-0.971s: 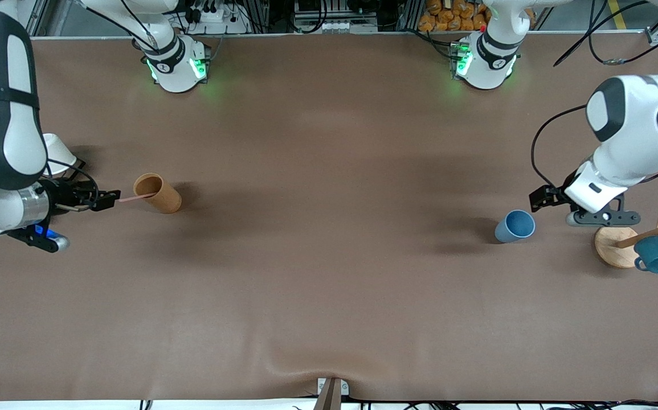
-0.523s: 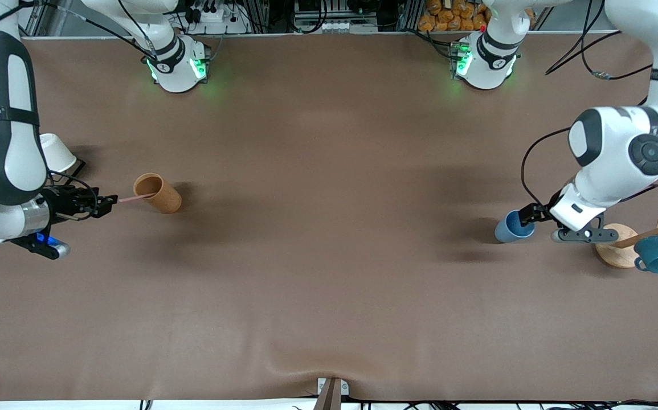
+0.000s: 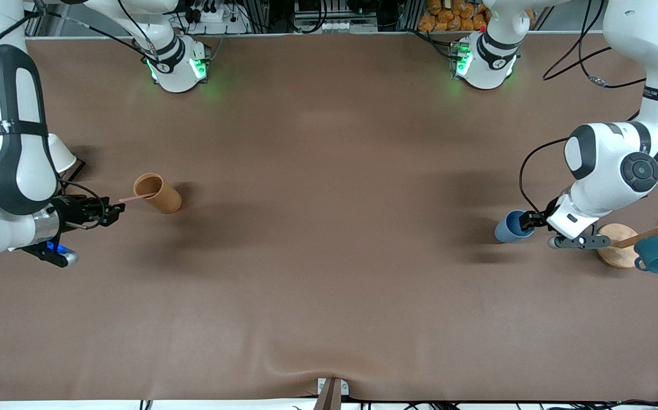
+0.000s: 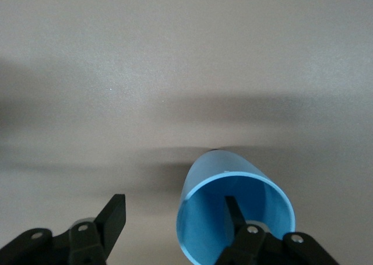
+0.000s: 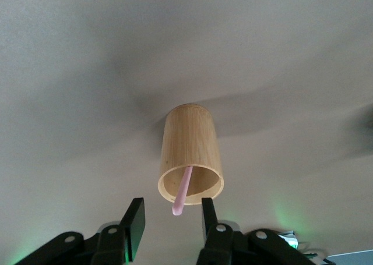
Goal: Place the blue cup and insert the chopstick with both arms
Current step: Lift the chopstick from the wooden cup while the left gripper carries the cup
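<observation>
Left pincer (image 4: pixel 175 218) spread wide at the blue cup (image 4: pixel 233 215) standing on the tabletop (image 3: pixel 329 273) toward the left arm's end, one finger inside its rim. Right pincer (image 5: pixel 169 221) parted around the chopstick (image 5: pixel 182 192), gripping nothing; stick leaning in the bamboo cup (image 5: pixel 189 154).

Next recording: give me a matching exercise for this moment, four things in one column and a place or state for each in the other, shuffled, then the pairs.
Things:
1. blue cup
2. chopstick
3. teal mug
4. right gripper

States:
A. hangs on a wooden rack
B. open, just short of the stick's free end
C. one finger of the left gripper inside it, one outside
D. leans out of the brown cylinder

Pairs: 1-C, 2-D, 3-A, 4-B
</observation>
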Motion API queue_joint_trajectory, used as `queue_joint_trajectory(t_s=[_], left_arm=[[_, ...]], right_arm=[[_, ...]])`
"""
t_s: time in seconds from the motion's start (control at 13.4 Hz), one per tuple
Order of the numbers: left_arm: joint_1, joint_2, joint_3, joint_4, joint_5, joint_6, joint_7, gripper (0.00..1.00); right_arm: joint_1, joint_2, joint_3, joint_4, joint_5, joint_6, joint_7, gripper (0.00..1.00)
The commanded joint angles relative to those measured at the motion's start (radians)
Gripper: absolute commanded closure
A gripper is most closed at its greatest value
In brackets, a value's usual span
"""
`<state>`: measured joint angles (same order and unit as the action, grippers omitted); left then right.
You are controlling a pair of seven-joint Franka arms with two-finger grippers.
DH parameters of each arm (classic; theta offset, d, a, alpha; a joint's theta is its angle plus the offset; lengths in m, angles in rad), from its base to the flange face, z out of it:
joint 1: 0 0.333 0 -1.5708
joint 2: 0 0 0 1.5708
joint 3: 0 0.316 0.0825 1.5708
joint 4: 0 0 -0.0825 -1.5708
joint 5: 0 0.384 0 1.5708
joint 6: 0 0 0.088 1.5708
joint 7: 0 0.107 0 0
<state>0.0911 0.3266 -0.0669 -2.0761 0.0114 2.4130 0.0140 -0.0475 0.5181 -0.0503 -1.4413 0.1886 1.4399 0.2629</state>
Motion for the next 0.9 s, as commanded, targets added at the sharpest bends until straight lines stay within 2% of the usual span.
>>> queue_joint_trajectory(t_s=[0.0,0.3,0.6,0.82], left_arm=[[0.006,0.018,-0.007,0.005,0.002,0.009,0.003,0.57],[0.006,0.026,-0.01,0.004,0.001,0.009,0.003,1.0],[0.001,0.002,-0.027,0.004,0.001,0.0,0.006,1.0],[0.002,-0.049,-0.091,0.008,0.001,-0.041,0.001,1.0]], right_arm=[[-0.003,0.023,0.003,0.024,0.02,-0.003,-0.007,0.6],[-0.002,0.023,0.004,0.007,0.02,-0.012,-0.008,0.63],[0.0,0.022,0.004,-0.007,0.02,-0.013,-0.008,0.7],[0.0,0.022,0.004,-0.01,0.02,-0.013,-0.008,0.79]])
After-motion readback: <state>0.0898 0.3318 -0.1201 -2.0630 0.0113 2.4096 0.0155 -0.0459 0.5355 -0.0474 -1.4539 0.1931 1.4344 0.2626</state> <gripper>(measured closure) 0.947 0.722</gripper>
